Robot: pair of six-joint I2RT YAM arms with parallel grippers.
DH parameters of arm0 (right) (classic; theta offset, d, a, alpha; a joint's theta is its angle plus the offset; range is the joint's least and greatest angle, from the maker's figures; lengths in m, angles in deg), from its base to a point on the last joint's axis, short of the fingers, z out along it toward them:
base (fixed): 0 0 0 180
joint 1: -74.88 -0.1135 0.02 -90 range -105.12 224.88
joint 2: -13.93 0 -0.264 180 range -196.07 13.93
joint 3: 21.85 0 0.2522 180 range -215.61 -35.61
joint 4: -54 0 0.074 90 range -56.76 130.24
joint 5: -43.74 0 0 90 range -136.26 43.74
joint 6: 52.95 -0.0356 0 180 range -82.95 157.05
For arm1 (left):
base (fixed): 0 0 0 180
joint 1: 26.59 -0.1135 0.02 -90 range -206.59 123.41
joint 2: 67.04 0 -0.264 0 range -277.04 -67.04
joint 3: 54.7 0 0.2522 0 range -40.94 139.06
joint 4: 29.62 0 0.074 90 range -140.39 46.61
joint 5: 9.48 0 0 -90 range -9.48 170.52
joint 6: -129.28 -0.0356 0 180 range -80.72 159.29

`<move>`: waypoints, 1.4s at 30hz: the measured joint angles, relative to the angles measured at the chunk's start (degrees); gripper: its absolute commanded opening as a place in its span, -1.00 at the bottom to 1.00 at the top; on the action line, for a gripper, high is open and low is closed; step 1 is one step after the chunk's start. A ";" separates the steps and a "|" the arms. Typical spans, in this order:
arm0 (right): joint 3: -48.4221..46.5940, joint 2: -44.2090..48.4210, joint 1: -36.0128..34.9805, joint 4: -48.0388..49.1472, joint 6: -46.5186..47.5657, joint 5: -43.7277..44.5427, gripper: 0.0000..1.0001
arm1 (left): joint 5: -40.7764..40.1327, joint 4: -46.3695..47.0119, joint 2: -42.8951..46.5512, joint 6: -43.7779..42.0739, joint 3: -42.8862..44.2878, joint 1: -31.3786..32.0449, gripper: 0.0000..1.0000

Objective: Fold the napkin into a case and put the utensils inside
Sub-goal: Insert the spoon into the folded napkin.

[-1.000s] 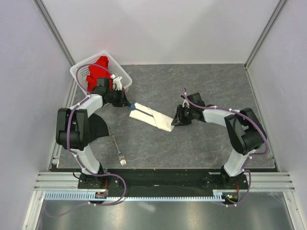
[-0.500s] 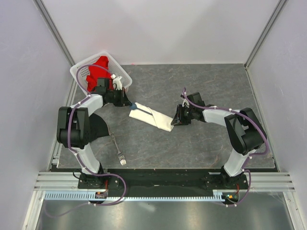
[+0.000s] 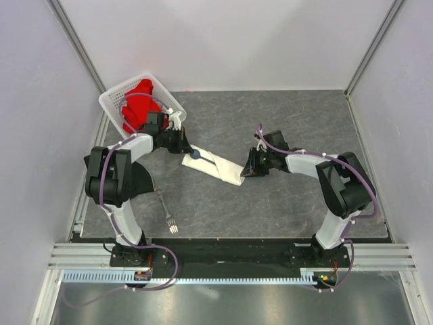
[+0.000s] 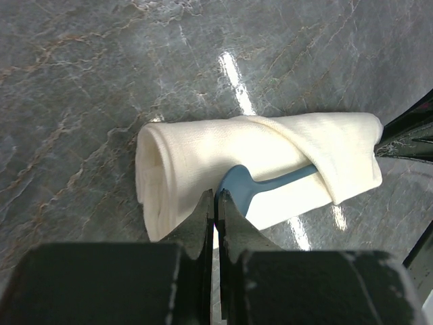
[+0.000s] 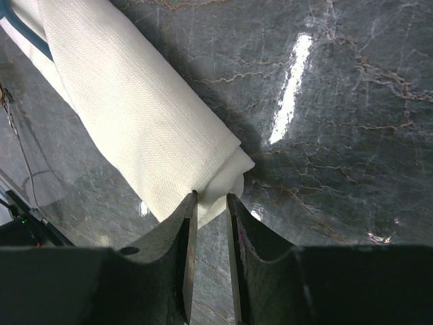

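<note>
Farthest left, the fork (image 3: 165, 208) lies on the bench (image 3: 284, 122), well apart from the case (image 3: 218, 166) on the side nearer the arm bases. It has not moved in the last second, so we judge it to be the utensil left to deal with.

Next comes the left claw (image 3: 184, 145), just beyond the left end of the case. Over the last second it has crept toward the case, and the arm behind it has swung round. The wrist view shows its fingers (image 4: 206, 213) together, with the tips against the rim of the spoon's bowl. We read that as nudging rather than carrying, though we cannot tell whether a sliver of the rim is pinched.

The spoon (image 4: 238, 187) is what has changed. A second ago its blue bowl sat off the left end of the case. Now the bowl rests on the left part of the case, and the handle runs under the slanted fold across the middle. The spoon is therefore mostly seated, and we judge that half of the placing to be close to done.

The case itself has kept its place and its shape.

At its right end, the right claw (image 5: 211, 198) is clamped on the corner of the cloth, unchanged, and holds the case steady against the push.
</note>
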 measured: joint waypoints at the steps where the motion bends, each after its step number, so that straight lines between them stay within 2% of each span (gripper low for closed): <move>1: 0.00 0.00 0.00 0.00 0.00 0.00 -0.39 | 0.00 0.00 -0.28 0.07 0.13 0.26 -0.96; 18: 0.00 -0.02 0.00 0.00 0.00 0.00 -0.40 | -0.09 0.02 -4.22 5.51 3.37 3.21 -0.96; 33: 0.00 -0.02 0.02 -0.04 0.02 0.02 -0.40 | -1.18 -2.12 -5.64 6.14 6.49 6.03 -0.93; 35: 0.00 -0.02 0.02 -0.02 0.02 0.02 -0.40 | -1.70 -2.45 -5.64 6.19 6.51 6.12 -0.75; 36: 0.00 -0.02 0.02 -0.04 0.02 0.04 -0.40 | -1.92 -2.71 -5.64 6.19 6.58 6.12 -0.56; 38: 0.00 -0.02 0.02 -0.04 0.04 0.09 -0.39 | -2.27 -3.17 -5.64 6.49 6.88 6.16 -0.38; 39: 0.00 -0.02 0.02 -0.04 0.04 0.15 -0.39 | -2.58 -3.52 -5.64 6.86 7.08 6.23 -0.07; 41: 0.00 0.00 0.02 -0.11 0.20 0.31 -0.37 | -3.54 -4.13 -5.62 7.39 7.30 6.38 0.25; 42: 0.00 0.02 0.02 -0.20 0.20 0.37 -0.35 | -4.00 -4.35 -5.51 7.91 7.30 6.38 0.74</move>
